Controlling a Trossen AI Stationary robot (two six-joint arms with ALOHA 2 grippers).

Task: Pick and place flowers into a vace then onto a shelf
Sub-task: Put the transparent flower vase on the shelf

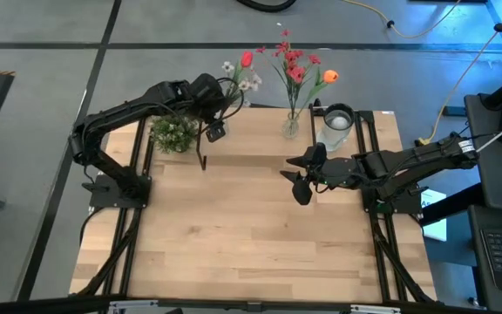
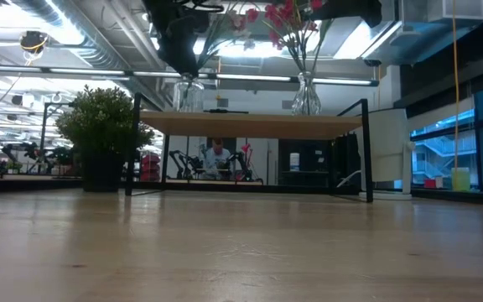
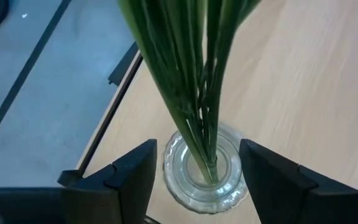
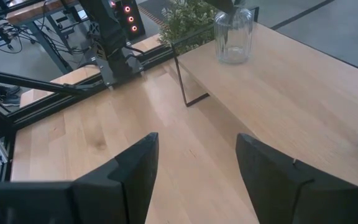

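Note:
On the shelf point(image 1: 251, 139) point(image 2: 258, 126) stand two clear glass vases. The left vase point(image 3: 205, 177) point(image 2: 189, 92) holds green stems point(image 3: 185, 81) of a red tulip point(image 1: 247, 60) and white blossoms point(image 1: 227, 66); it rests on its base near the shelf's left end. My left gripper point(image 1: 220, 100) point(image 3: 197, 168) is open above it, pointing down, one finger on each side of the vase. The second vase point(image 1: 292, 126) point(image 2: 306, 94) holds a red spray point(image 1: 293, 59) and an orange tulip point(image 1: 329, 77). My right gripper point(image 1: 299, 179) point(image 4: 197, 168) hangs open over the table, in front of the shelf.
A bushy green potted plant point(image 1: 173, 133) point(image 2: 103, 134) sits on the table just left of the shelf. A white container stands on the table just right of the shelf. The shelf's thin black legs point(image 4: 182, 81) reach the tabletop. Bare wood point(image 1: 234, 235) fills the table's near half.

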